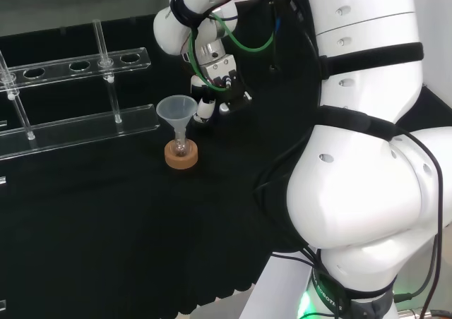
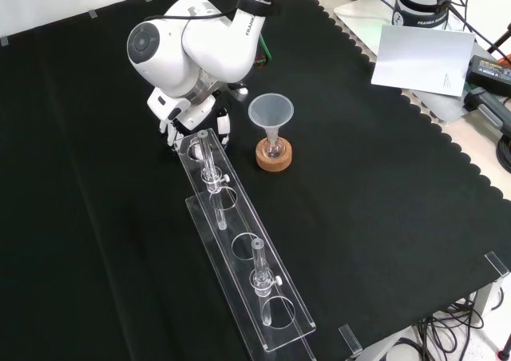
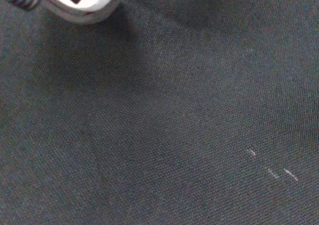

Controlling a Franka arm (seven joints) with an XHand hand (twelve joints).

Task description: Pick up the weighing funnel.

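Print present, none reliably legible: small dark lettering on white robot arm link [image 2: 246,27], front view upper centre; lettering on dark arm base ring [image 1: 326,291], head view bottom right.

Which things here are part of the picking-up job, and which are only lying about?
Job: funnel; hand, low over the black cloth.
Lying about: small flask under the funnel, cork ring, clear rack, sheet of paper.

Even light on black cloth [image 2: 96,217].
The white arm [image 1: 367,213] shines bright; a soft shadow darkens the cloth in the wrist view.
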